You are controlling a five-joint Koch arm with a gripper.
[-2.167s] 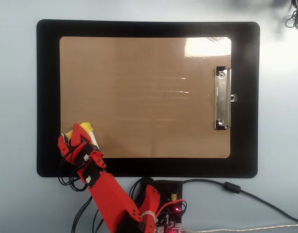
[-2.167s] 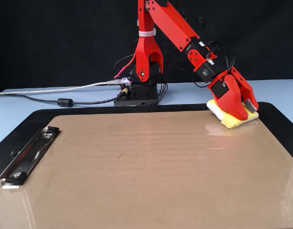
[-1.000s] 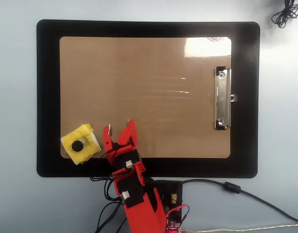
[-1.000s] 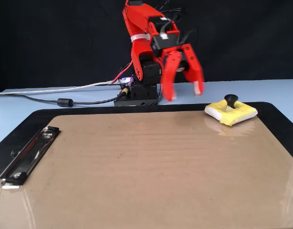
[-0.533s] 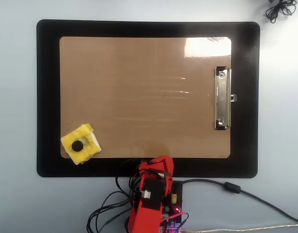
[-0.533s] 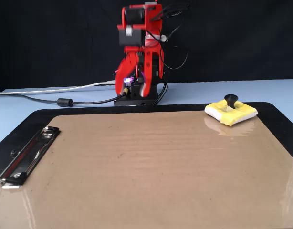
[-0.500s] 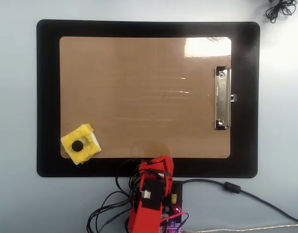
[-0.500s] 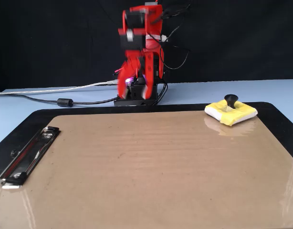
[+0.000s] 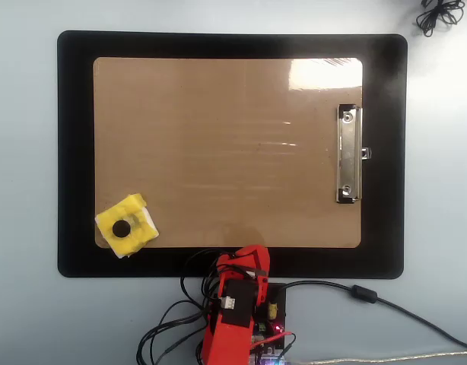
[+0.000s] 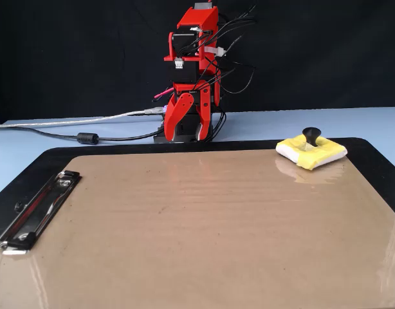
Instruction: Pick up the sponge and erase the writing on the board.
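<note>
Board (image 9: 226, 144): lying flat on the black mat (image 9: 74, 152), which is showing as a dark border on every side in the overhead view; the tan face is reading clean, with only glare near the clip end
Clip (image 9: 349, 153): sitting at the board's right short edge in the overhead view, at lower left in the fixed view (image 10: 33, 209)
Open room: nearly the whole board face is lying bare between the clip and the sponge
Sponge (image 9: 126, 226): resting yellow side up, black knob on top, on the board's lower left corner in the overhead view, its outer edge reaching the board's rim; in the fixed view (image 10: 311, 152) it is sitting at the far right corner
Writing: not showing on the board in either view
Arm: folding upright over its base beyond the mat's near long edge in the overhead view, well apart from the sponge
Gripper (image 10: 186, 136): hanging tips down in front of the base, holding nothing; the red jaws are standing slightly spread in the fixed view, a narrow gap showing between the tips
Cables (image 10: 88, 137): trailing off the base across the pale blue table (image 9: 24, 319), clear of the mat
</note>
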